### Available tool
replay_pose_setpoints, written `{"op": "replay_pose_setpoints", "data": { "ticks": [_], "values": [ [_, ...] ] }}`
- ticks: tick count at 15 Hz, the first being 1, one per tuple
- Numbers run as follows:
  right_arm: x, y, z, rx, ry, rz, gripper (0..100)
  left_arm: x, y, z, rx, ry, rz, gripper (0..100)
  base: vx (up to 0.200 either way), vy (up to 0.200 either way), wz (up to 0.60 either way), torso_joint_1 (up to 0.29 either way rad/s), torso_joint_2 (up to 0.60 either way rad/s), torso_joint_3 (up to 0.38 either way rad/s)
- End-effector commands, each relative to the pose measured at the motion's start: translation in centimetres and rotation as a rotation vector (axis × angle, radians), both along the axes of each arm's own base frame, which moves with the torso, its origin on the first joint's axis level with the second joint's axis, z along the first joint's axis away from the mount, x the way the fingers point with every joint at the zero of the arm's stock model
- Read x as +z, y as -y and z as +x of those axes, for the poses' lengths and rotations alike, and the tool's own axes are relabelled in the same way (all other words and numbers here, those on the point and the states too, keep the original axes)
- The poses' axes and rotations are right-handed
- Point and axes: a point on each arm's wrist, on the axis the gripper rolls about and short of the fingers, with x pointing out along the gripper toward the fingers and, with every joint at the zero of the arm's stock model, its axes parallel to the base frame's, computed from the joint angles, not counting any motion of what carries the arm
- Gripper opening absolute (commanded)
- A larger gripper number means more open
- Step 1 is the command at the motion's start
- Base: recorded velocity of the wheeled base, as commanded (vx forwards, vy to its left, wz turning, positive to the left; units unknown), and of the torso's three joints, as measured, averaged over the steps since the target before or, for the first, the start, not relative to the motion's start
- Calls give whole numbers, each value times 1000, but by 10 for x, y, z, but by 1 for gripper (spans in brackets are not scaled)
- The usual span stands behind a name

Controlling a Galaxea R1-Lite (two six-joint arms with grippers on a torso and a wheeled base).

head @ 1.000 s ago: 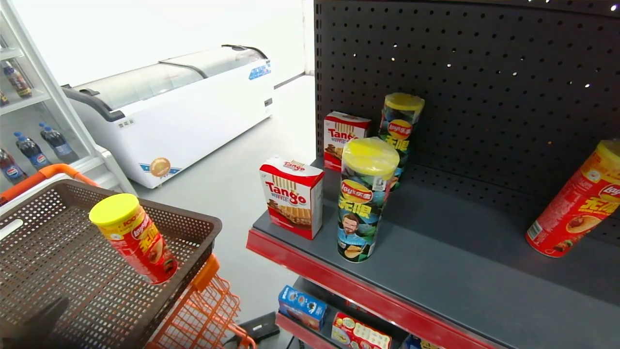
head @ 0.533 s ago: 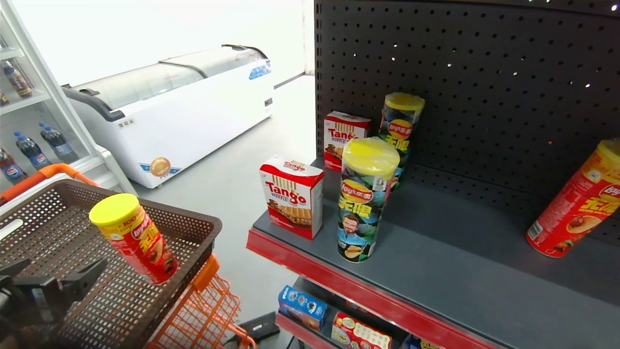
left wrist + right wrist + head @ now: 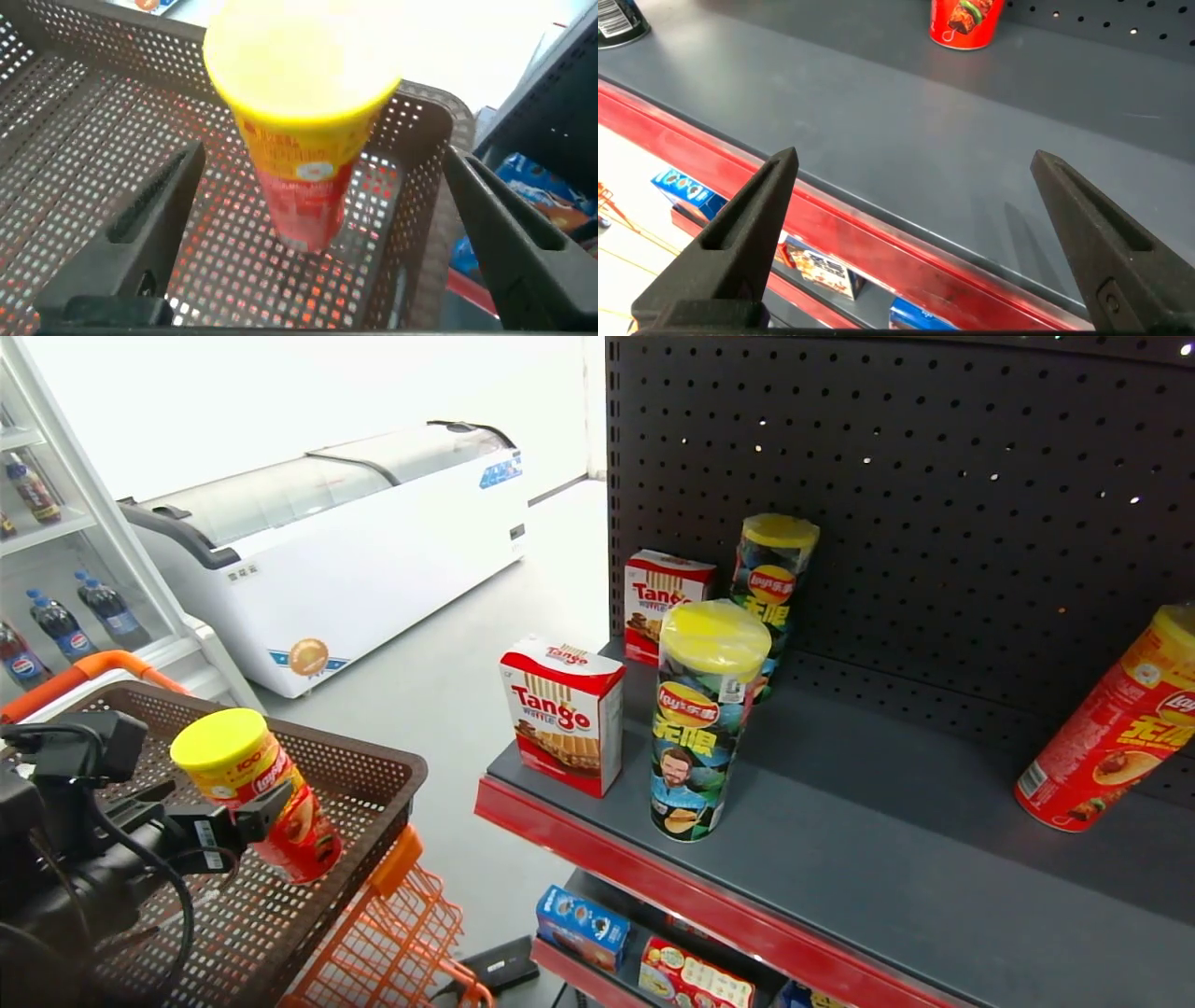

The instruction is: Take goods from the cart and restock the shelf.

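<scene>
Head high over basket, shelf; left wrist close above basket; right wrist over shelf.

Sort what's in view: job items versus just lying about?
Job: red chip can standing in the cart basket; left gripper, fingers open either side of it; shelf.
Lying about: chest freezer, drink bottles, lower-shelf packs, wafer boxes and green chip cans already shelved.
</scene>
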Motion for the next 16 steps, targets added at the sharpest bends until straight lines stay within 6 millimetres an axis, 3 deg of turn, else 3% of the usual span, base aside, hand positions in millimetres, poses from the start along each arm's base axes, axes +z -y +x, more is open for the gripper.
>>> {"op": "replay_pose_setpoints", "data": {
  "ticks": [1, 7, 11, 12, 16],
  "values": [
    [0, 0, 0, 0, 0, -2, 100, -30, -4, 22, 0, -87, 2, 100, 0, 0, 0, 0, 0, 0],
    [0, 0, 0, 0, 2, 0, 100, -36, -13, 52, 12, -64, 26, 100, 0, 0, 0, 0, 0, 0],
    [0, 0, 0, 0, 0, 0, 100, -40, -15, 58, 18, -71, 19, 100, 0, 0, 0, 0, 0, 0],
    [0, 0, 0, 0, 2, -2, 100, -40, -15, 59, 18, -69, 17, 0, 0, 0, 0, 0, 0, 0],
    [0, 0, 0, 0, 0, -2, 100, -36, -16, 66, 16, -45, 27, 0, 0, 0, 0, 0, 0, 0]
  ]
}}
